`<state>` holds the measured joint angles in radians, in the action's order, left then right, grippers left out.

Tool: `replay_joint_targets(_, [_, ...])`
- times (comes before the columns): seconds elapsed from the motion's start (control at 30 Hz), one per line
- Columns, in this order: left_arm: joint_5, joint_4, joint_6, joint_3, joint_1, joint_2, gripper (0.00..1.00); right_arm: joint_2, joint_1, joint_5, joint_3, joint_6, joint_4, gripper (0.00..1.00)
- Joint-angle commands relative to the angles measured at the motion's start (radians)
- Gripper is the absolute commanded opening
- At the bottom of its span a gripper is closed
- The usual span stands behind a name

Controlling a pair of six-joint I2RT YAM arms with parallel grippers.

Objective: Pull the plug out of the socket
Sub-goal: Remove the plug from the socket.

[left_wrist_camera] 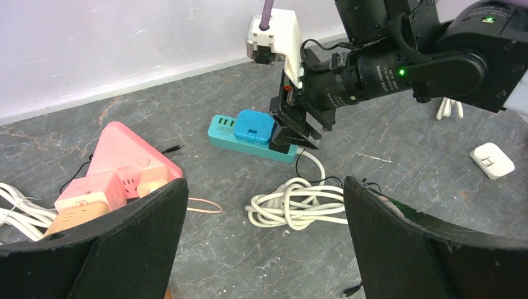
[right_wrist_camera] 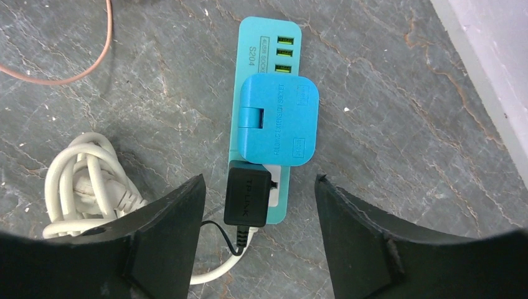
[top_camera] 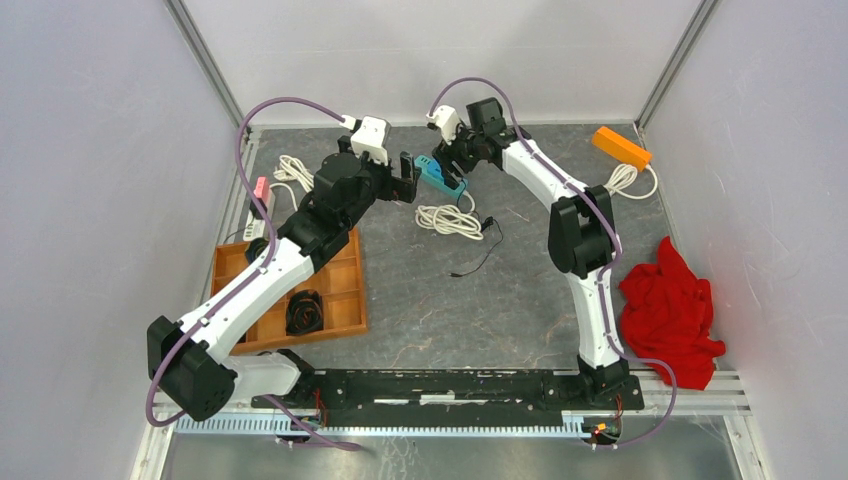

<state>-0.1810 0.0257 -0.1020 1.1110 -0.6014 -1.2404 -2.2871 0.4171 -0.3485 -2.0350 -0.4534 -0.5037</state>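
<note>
A teal power strip point(right_wrist_camera: 269, 37) lies on the grey table, also seen in the top view point(top_camera: 440, 178) and left wrist view point(left_wrist_camera: 224, 128). A blue folding adapter point(right_wrist_camera: 277, 121) and a black plug point(right_wrist_camera: 249, 193) sit in it. My right gripper point(right_wrist_camera: 259, 179) is open just above the strip, its fingers on either side of the black plug without touching it. My left gripper point(left_wrist_camera: 264, 187) is open and empty, high over the table just left of the strip point(top_camera: 405, 180). The strip's white cable point(left_wrist_camera: 299, 202) lies coiled between the left fingers' line of sight and the strip.
A pink triangular socket block point(left_wrist_camera: 124, 162) with several plugs lies at the left. An orange wooden tray point(top_camera: 335, 290) holds a black cable. An orange power strip point(top_camera: 620, 147) and a red cloth point(top_camera: 670, 305) lie at the right. A white adapter point(left_wrist_camera: 492, 160) lies on the table.
</note>
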Motion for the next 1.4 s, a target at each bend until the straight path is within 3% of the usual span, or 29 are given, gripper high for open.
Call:
replay_joint_targets(0.0, [0.003,-0.052,0.044,-0.004,0.003,0.027,1.0,-0.024,0.002,0.015,-0.064,0.012,0.011,0.69])
replay_joint_targets(0.37, [0.003,-0.052,0.046,-0.006,0.002,0.024,1.0,-0.078,0.004,0.02,-0.069,-0.005,-0.004,0.58])
replay_joint_targets(0.5, [0.004,-0.054,0.047,-0.007,0.003,0.024,1.0,-0.083,0.007,0.021,-0.07,-0.008,-0.008,0.46])
replay_joint_targets(0.73, [0.0,-0.053,0.048,-0.008,0.002,0.022,1.0,-0.04,0.005,0.024,-0.077,-0.021,-0.012,0.0])
replay_joint_targets(1.0, [-0.015,-0.055,0.051,-0.011,0.003,0.022,1.0,0.24,-0.021,-0.021,0.124,-0.009,0.125,0.0])
replay_joint_targets(1.37, [-0.007,-0.067,0.04,-0.017,0.003,0.049,1.0,0.552,-0.052,-0.099,0.418,-0.028,0.176,0.0])
